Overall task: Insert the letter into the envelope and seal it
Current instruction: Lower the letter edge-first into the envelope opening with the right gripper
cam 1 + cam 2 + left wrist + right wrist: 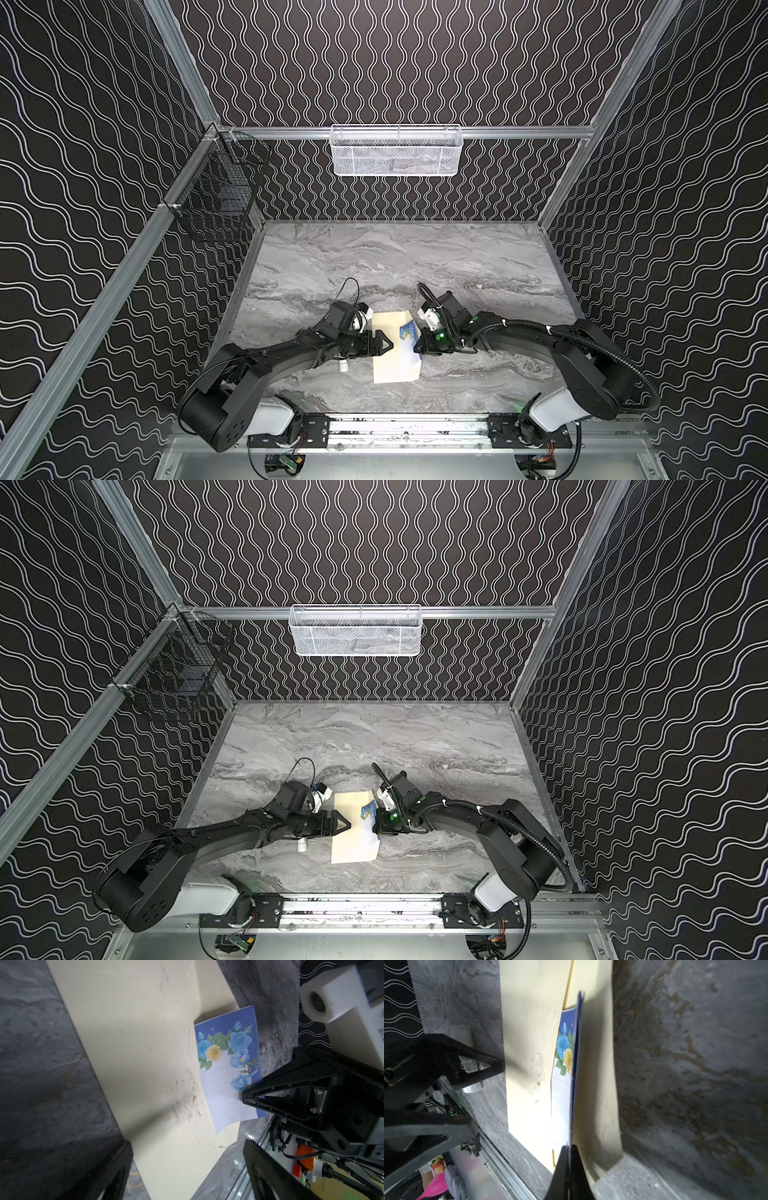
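The right pincer (568, 1150) was clamped on the edge of the letter (560, 1095), the sheet partly tucked into the flat-lying envelope (527, 1043). Beyond, the left pincer (485, 1095) gaped wide at the envelope's far edge, holding nothing. A hard push could buckle the thin sheet or slide the envelope, which looked loose.

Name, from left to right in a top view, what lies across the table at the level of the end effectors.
small white cylinder → left end effector → letter → right end effector. The envelope lies under the last three, so it is left unplaced.
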### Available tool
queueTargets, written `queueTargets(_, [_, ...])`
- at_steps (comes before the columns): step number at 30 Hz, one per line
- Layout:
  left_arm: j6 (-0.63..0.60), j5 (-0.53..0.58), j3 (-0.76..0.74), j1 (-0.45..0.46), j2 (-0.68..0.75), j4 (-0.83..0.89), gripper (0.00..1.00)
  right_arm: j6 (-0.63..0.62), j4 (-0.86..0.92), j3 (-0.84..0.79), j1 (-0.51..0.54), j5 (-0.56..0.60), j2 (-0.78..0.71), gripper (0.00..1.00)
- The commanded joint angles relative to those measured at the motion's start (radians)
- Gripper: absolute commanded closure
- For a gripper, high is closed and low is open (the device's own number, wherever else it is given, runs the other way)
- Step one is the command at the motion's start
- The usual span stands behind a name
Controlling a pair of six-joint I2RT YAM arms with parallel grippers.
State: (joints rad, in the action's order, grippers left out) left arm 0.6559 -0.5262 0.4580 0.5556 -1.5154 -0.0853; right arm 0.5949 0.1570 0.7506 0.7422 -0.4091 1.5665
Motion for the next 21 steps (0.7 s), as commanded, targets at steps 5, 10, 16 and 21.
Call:
queueTargets(5, [0.007, 0.008, -0.007, 0.002, -0.015, 0.024, 0.12, 0.01, -0.044, 0.026, 0.018, -0.005, 0.039, 1.0])
queueTargets(10, [0.008, 0.014, -0.011, 0.004, -0.014, 0.022, 0.12, 0.0, -0.037, 0.024, 0.019, 0.007, 0.051, 1.0])
queueTargets(16, [0.01, 0.006, -0.015, 0.005, -0.031, 0.004, 0.12, -0.006, -0.045, 0.039, 0.023, -0.005, 0.085, 1.0])
queueTargets(21, [0.007, 0.006, -0.018, 0.006, -0.03, 0.001, 0.12, -0.009, -0.036, 0.051, 0.029, -0.004, 0.098, 1.0])
